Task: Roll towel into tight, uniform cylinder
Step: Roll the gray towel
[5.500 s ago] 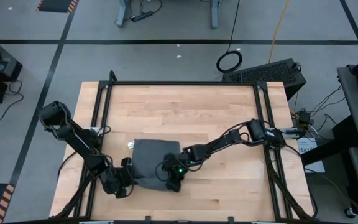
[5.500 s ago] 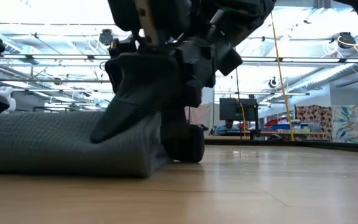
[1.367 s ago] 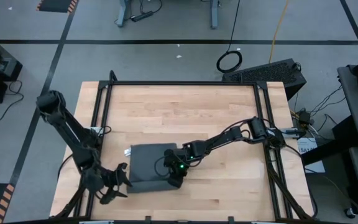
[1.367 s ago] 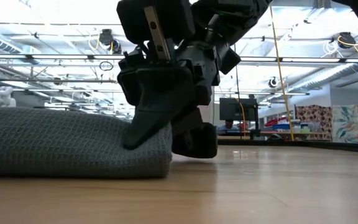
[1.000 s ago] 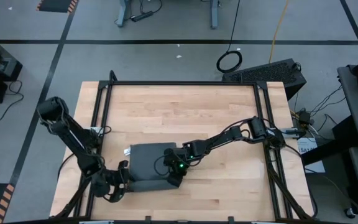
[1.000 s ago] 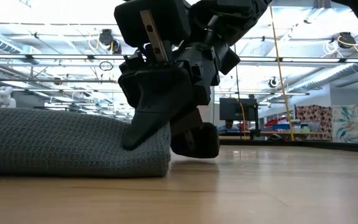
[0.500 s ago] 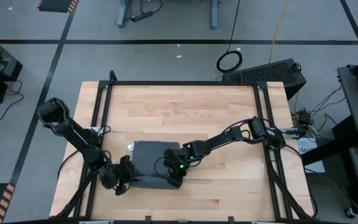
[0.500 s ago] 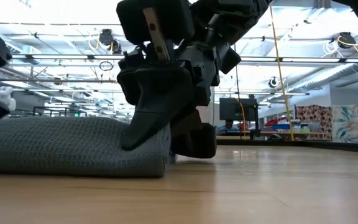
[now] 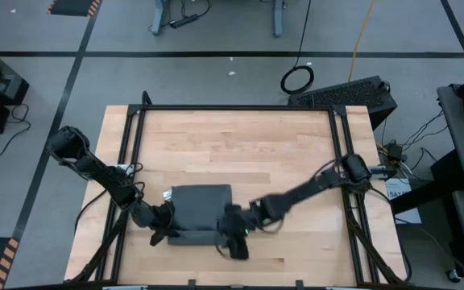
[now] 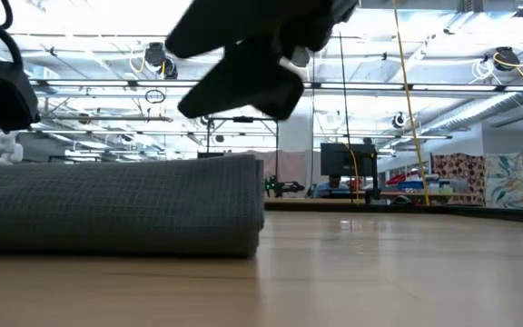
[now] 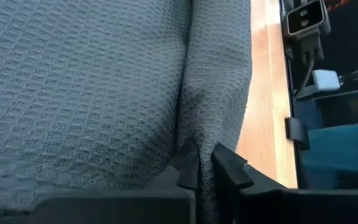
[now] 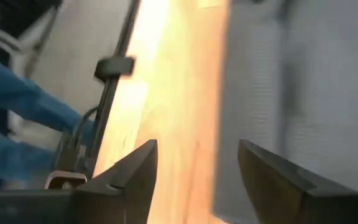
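The dark grey towel (image 9: 200, 212) lies as a flat, folded bundle on the table's near half, its small white tag (image 9: 167, 196) at the far left corner. It shows as a thick slab (image 10: 116, 207) in the low view. My left gripper (image 9: 170, 229) is at the towel's near left corner, shut on the cloth (image 11: 104, 87). My right gripper (image 9: 234, 242) hangs open above the table just off the towel's near right corner, touching nothing. It shows high over the towel (image 10: 243, 73) in the low view, and its wrist view has the towel (image 12: 309, 93) beside the open fingers. My left gripper pinches a raised fold of the towel (image 11: 201, 140) between its two fingertips (image 11: 230, 167), at the towel's near left corner. The fingers come from the table's left, slanting down. One layer or several, I cannot tell. The towel lies on the table.
Bare wooden tabletop (image 9: 240, 145) stretches beyond the towel toward the far edge and to the right. A black metal frame (image 9: 236, 108) runs around the table. Cables and a black box (image 9: 353, 93) lie off the far right corner.
My left gripper has stayed at the towel's near left corner, rolled, and shut on the cloth. My right gripper has opened, let go of the towel's near right corner and risen toward the near edge. That corner, held down before, now lies square on the table.
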Tool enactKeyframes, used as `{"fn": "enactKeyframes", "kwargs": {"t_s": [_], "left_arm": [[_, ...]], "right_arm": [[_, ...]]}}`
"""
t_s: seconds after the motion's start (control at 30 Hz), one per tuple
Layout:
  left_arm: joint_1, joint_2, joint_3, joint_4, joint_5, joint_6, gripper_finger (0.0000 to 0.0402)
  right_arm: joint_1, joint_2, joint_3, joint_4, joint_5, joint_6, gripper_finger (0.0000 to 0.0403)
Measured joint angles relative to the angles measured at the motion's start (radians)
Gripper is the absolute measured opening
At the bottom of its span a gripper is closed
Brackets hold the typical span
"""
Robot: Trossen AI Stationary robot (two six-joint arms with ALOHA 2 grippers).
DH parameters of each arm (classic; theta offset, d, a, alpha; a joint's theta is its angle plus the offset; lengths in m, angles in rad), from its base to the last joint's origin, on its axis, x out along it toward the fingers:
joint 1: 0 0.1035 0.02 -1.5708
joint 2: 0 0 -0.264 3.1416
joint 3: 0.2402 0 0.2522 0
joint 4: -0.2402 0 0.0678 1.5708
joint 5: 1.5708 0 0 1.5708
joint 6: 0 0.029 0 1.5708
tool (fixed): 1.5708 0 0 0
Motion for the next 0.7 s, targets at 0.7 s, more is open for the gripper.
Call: {"fn": "enactKeyframes", "kwargs": {"t_s": [0.7], "left_arm": [[0.052,0.002,-0.001,-0.014,0.045,0.003,0.0017]], "right_arm": [[0.077,0.115,-0.001,0.021,0.374,-0.042,0.0240]]}}
